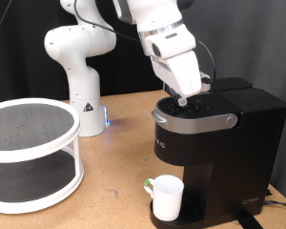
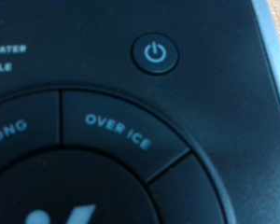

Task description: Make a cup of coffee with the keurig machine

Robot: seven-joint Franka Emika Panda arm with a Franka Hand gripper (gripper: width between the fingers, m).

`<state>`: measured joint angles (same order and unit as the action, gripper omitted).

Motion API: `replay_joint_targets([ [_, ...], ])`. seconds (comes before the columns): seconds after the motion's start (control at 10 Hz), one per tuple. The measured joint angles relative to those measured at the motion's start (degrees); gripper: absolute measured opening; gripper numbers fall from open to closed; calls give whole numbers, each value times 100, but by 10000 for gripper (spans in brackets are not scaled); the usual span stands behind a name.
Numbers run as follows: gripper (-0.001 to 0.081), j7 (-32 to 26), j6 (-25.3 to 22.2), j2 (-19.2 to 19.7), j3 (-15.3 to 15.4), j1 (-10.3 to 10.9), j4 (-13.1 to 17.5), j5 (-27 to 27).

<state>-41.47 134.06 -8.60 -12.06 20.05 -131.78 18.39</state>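
Observation:
The black keurig machine (image 1: 214,134) stands at the exterior view's right, its silver-grey lid handle (image 1: 193,119) down. The white cup (image 1: 167,197) sits on the drip tray under its spout, handle towards the exterior view's left. My gripper (image 1: 185,97) is just above the button panel on the machine's top; its fingertips are hard to make out. The wrist view is filled by the panel: a blue-lit power button (image 2: 155,52) and a segment marked OVER ICE (image 2: 119,132). No fingers show there.
A white two-tier round rack (image 1: 30,153) stands at the exterior view's left on the wooden table. The robot's white base (image 1: 81,86) with a blue light is behind it. A black cable lies at the machine's lower right.

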Motion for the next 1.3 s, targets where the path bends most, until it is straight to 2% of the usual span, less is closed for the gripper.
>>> replay_joint_targets([
  [0.4, 0, 12, -126, 112, -6, -7, 82, 91],
  [0.8, 0, 52, -991, 375, -112, -32, 519, 252],
  [1.3, 0, 104, -1473, 595, -180, -43, 837, 284],
])
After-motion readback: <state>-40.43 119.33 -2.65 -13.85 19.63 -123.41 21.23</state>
